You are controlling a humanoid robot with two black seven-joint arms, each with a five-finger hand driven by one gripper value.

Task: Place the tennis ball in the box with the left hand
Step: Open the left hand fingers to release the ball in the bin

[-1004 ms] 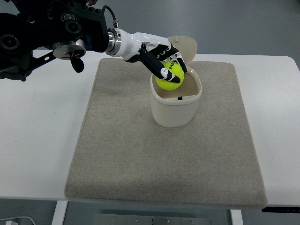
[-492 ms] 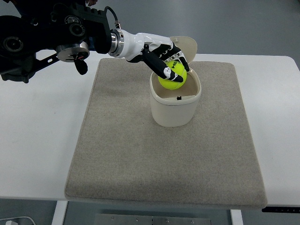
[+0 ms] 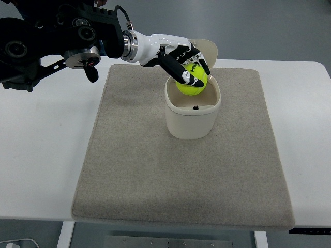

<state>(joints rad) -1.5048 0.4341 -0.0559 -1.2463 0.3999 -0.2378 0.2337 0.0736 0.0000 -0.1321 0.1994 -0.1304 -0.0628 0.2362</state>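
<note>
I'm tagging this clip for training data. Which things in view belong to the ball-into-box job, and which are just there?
In the job:
left hand, gripping the ball
tennis ball, over the box opening
box, lid open

Just there:
grey mat
white table

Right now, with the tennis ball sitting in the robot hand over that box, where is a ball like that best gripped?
Across its widest part, coming from above. The tennis ball is round, so fingers wrapped over opposite sides hold it, as the left robot hand does above the open box.
</note>
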